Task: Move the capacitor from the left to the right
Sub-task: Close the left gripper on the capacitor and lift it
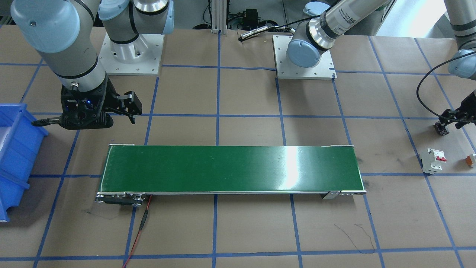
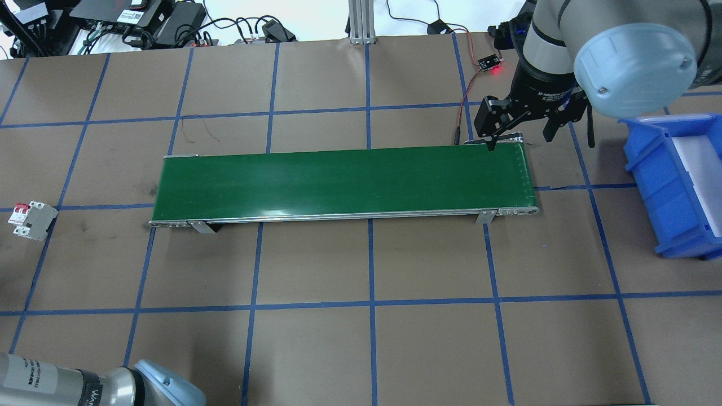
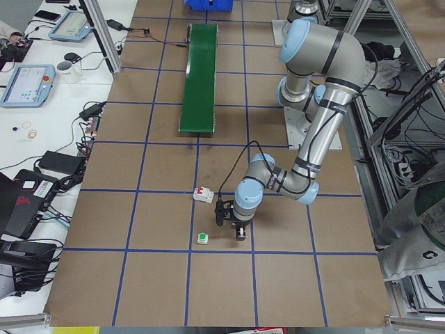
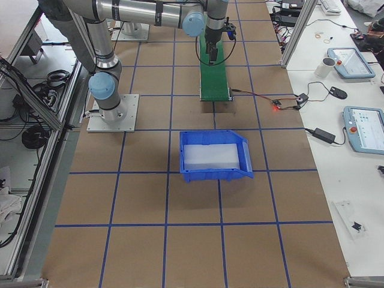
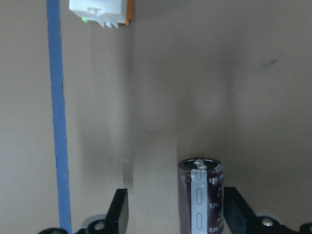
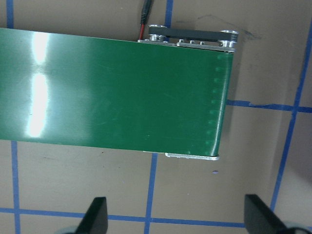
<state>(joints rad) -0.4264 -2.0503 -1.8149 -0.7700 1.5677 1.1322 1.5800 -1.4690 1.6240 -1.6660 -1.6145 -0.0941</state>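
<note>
Left wrist-mounted view has the capacitor lying on its side on bare worktop between the left tool's wide-spread fingers, close to one and clear of the other, an orange-and-white part well ahead beside blue tape, while the right tool hangs open and empty by the green conveyor's end.

Bright even light; white glare streaks the green belt

The grey, blue-capped left arm folds low, its black two-finger left gripper pointing straight down, jaws parted. The grey, blue-capped right arm reaches forward, its black two-finger right gripper pointing down, fingers spread wide.
</note>
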